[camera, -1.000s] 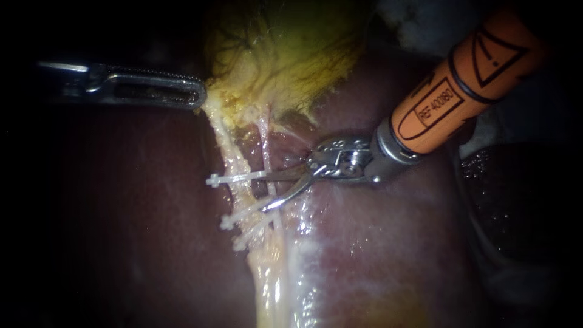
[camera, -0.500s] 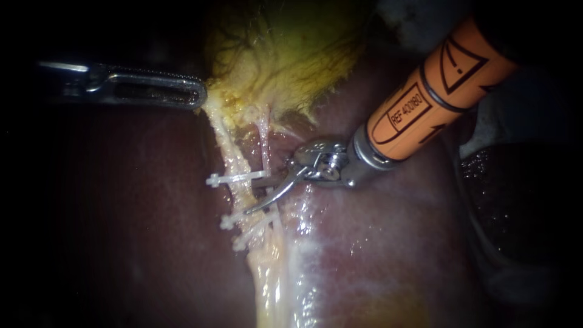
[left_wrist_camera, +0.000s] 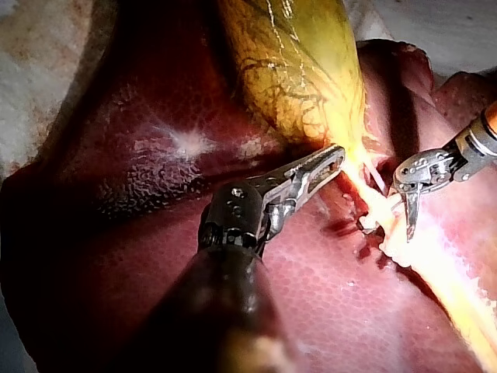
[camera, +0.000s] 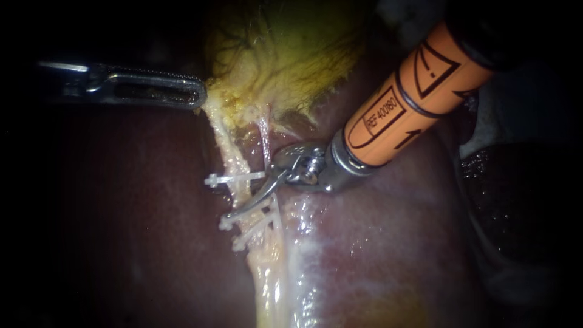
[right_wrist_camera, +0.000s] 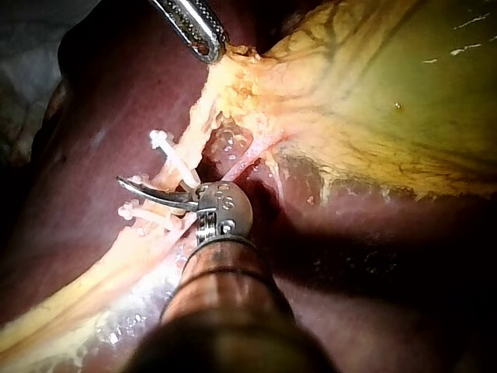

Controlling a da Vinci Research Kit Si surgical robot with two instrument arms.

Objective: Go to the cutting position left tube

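The right instrument [camera: 246, 203] enters from 2 o'clock. One curved blade crosses the left tube [camera: 229, 149] toward 8 o'clock, between the upper clip [camera: 223, 180] and the lower clips [camera: 227, 222]; I cannot tell how far it is open. At 10 o'clock, the left instrument [camera: 195, 97] clamps the gallbladder [camera: 285, 67] edge.

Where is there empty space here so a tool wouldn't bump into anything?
In the endoscope view, bare liver spreads right of the tubes, below the right instrument, and left of them, below the left instrument. The middle is crowded: clips sit on the tubes and the right instrument's tip is among them.
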